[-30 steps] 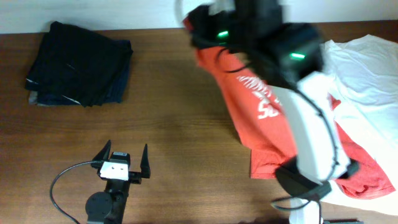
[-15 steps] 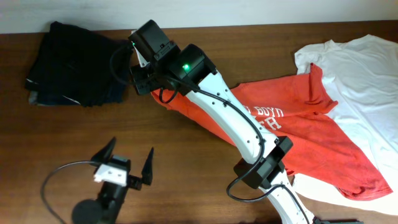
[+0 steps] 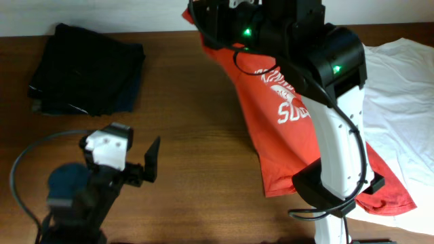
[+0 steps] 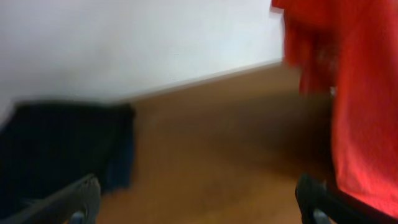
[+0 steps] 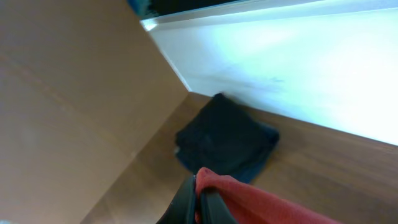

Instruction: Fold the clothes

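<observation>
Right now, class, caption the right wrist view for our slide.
Right pincer shut on the orange-red T-shirt, above the wooden table and a dark folded pile.

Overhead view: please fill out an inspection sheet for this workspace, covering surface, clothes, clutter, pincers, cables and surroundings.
Surface: brown wooden table, no damage seen.
Job's things: orange-red T-shirt lifted at one end, the rest trailing on the table; white T-shirt spread at the right, partly under it.
Clutter: dark folded clothes at far left.
Grippers: left pincer open, empty; right pincer shut on the orange-red T-shirt.
Cables: black cable looping beside the left arm.
Surroundings: white wall behind the table.
</observation>
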`<state>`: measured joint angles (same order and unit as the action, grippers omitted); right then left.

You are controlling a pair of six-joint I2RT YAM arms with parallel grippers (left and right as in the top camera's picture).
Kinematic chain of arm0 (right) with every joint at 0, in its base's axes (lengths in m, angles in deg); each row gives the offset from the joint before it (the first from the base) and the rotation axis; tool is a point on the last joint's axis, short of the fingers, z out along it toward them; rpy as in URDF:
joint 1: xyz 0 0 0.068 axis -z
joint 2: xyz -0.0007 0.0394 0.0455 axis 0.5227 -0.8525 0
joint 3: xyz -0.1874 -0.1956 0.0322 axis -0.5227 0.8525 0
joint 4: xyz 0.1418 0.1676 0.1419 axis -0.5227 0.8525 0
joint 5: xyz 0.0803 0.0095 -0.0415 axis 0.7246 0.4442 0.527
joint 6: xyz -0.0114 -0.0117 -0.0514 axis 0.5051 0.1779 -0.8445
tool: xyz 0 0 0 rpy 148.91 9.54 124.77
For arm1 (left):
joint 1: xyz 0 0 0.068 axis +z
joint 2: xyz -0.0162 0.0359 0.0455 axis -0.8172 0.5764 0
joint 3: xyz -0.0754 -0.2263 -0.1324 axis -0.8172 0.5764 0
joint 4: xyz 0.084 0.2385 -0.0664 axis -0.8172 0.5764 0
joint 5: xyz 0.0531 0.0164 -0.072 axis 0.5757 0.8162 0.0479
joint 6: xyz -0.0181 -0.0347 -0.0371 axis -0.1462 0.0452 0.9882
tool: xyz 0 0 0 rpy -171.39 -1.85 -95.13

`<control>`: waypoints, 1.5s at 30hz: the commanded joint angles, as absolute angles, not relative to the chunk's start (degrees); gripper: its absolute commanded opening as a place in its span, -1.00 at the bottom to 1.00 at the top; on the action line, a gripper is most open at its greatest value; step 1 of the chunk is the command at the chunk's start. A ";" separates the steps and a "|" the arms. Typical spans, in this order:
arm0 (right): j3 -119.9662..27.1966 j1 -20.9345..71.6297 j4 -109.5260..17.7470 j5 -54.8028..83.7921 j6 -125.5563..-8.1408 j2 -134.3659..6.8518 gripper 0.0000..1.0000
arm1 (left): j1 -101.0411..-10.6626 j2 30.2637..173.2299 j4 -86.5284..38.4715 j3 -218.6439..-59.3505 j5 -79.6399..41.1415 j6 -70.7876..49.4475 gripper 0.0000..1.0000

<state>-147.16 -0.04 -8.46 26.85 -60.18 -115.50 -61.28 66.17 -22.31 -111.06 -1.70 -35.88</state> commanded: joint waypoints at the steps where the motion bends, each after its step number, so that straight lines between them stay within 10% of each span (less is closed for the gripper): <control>1: -146.83 -1.83 -8.79 29.15 -60.40 -117.08 -0.91 | -61.39 76.16 -17.77 -111.44 -1.44 -29.37 0.99; 10: -117.45 -11.51 -17.31 21.00 -60.82 -117.21 -0.91 | -38.77 86.30 -16.35 -112.51 -3.14 -20.58 0.99; 17: -80.49 -20.28 -39.39 20.78 -58.74 -117.21 -0.91 | -34.79 85.96 -17.18 -114.23 -1.92 -20.58 0.99; 23: -76.69 -20.17 -41.38 21.30 -57.80 -117.19 -0.91 | -31.27 87.03 -19.01 -115.72 -1.96 -19.05 0.99; 25: -78.04 -19.43 -41.64 23.40 -57.82 -117.08 -0.64 | -31.25 86.96 -19.14 -115.76 -1.94 -19.07 0.99; 27: -81.61 -16.96 -41.16 31.86 -58.04 -116.16 0.67 | -31.27 86.96 -20.15 -116.09 -1.96 -19.07 0.99; 28: -83.01 -15.45 -40.79 34.66 -58.04 -115.37 0.93 | -31.27 86.98 -20.43 -116.38 -1.96 -19.10 0.99; 33: -86.00 -7.89 -35.91 37.65 -59.57 -107.07 0.96 | -31.27 86.98 -21.77 -119.33 -9.06 -21.35 0.99; 34: -86.00 -5.94 -34.27 37.21 -59.53 -105.06 0.96 | -31.27 86.98 -21.90 -120.27 -12.74 -22.57 0.92; 35: -86.00 -2.82 -31.28 35.93 -59.50 -102.89 0.96 | -31.58 87.00 -23.03 -120.53 -19.73 -23.53 -0.23; 37: -86.00 7.59 -20.96 31.40 -59.53 -99.33 0.96 | -34.88 88.40 -25.66 -120.53 -27.14 -25.41 -0.99; 45: -85.93 45.20 3.67 13.13 -67.46 -100.29 0.87 | -61.28 114.96 -27.73 -128.68 -25.72 -30.51 -0.99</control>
<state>-85.80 41.90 1.29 20.12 -64.82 -100.01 -54.25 106.85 -28.13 -122.39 -27.18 -27.86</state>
